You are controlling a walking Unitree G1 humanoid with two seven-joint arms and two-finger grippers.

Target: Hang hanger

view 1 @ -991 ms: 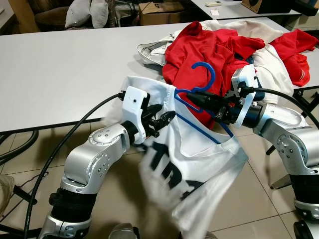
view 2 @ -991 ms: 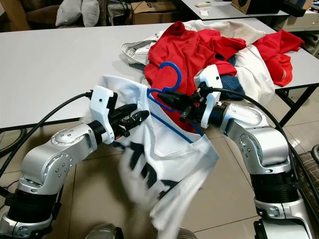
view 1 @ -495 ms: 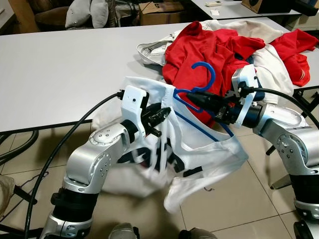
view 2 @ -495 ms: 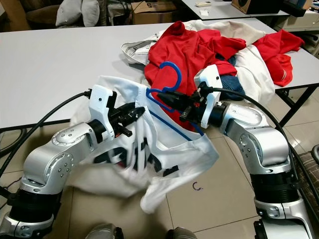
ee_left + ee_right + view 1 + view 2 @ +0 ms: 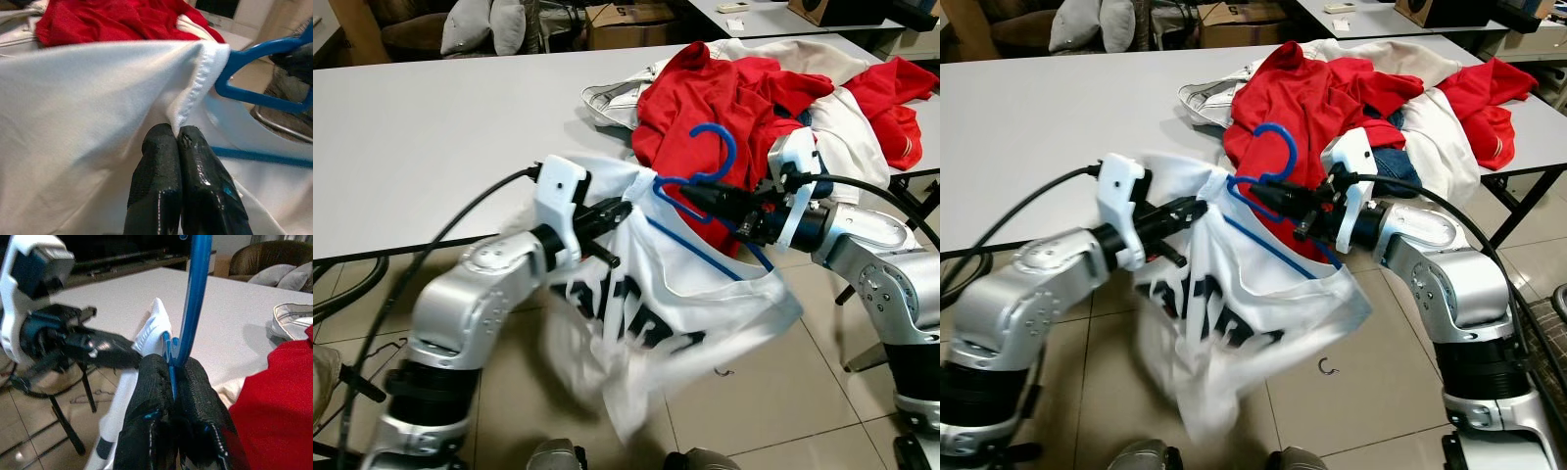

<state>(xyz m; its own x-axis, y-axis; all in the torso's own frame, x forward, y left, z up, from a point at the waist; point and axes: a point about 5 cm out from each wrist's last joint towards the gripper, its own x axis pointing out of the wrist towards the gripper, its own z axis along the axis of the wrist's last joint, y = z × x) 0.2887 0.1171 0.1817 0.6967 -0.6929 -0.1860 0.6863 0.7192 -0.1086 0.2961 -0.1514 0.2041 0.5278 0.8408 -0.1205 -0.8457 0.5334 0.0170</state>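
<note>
A blue plastic hanger (image 5: 709,171) is held in front of the table edge, hook up. My right gripper (image 5: 697,197) is shut on the hanger just below its hook, seen close in the right wrist view as the blue bar (image 5: 195,298) pinched between the black fingers (image 5: 146,421). A white T-shirt with dark lettering (image 5: 656,304) hangs from the hanger over the floor. My left gripper (image 5: 625,208) is shut on the shirt's collar hem (image 5: 193,98), left of the hanger.
A grey-white table (image 5: 431,127) stands ahead, with a heap of red and white clothes (image 5: 754,88) on its right half. Cables run along the floor at left. A small metal hook (image 5: 1329,367) lies on the tiled floor under the shirt.
My left arm has moved only a little, holding the collar. The shirt's lower part has swung. The right gripper and hanger stay put.
</note>
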